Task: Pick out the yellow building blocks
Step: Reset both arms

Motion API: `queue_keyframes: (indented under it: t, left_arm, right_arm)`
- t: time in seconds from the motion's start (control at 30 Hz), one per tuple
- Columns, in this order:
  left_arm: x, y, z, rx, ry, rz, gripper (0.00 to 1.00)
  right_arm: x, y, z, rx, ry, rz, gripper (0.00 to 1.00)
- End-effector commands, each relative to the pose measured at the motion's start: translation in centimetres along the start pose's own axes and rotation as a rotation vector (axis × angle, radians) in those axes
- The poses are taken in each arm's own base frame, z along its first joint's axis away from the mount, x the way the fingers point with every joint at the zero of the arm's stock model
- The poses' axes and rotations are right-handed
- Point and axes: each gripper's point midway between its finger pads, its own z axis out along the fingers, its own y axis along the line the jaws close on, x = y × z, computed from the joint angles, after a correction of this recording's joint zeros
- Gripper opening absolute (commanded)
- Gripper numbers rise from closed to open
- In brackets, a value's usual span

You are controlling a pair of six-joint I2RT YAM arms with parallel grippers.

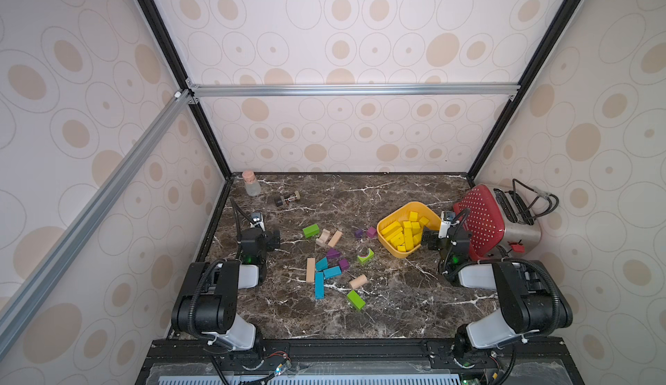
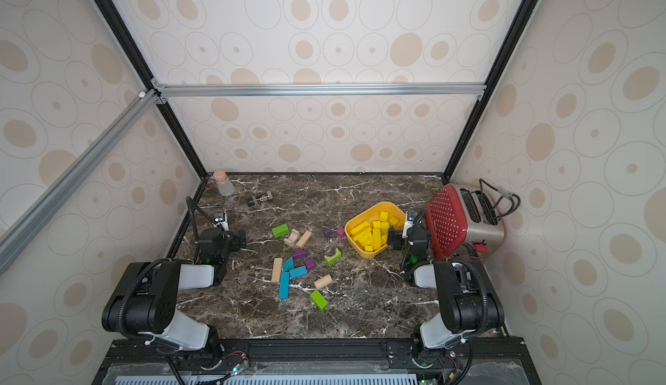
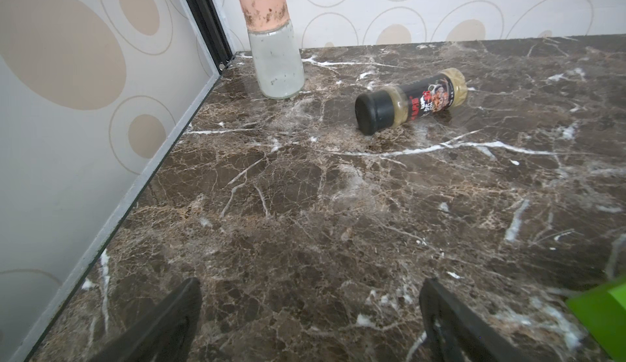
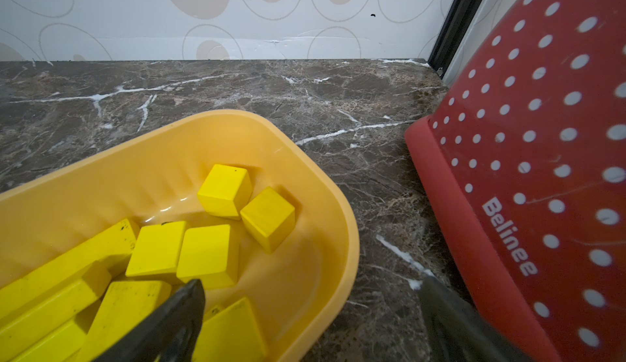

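Yellow blocks point(image 1: 403, 233) lie heaped in the bowl point(image 1: 400, 255), which both top views show at the right of the table point(image 1: 360, 314), just beside the toaster. Our right gripper point(image 4: 311, 287) hangs over the bowl's rim, jaws wide and empty, one finger point(image 4: 183, 309) above the blocks. Our left gripper point(image 3: 310, 287) is also spread wide, holding nothing, low over bare marble and facing a standing jar point(image 3: 276, 55) and a fallen bottle point(image 3: 411, 101). Other blocks point(image 1: 331, 272) lie scattered mid-table.

~12 yellow blks point(image 1: 391, 229), 3 green point(image 1: 310, 230), 3 blue point(image 1: 319, 285), 4 purple point(image 1: 371, 232), 4 wood point(image 1: 310, 269).
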Motion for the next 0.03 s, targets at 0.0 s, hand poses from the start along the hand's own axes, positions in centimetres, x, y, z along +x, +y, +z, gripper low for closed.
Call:
queue_keyframes:
  t: [0.0]
  left_arm:
    - [-1.8,0.37,0.14,-0.014,-0.049,-0.016,1.0]
  right_arm:
    - [0.12,-0.19,0.13,0.01,0.014,-0.007,1.0]
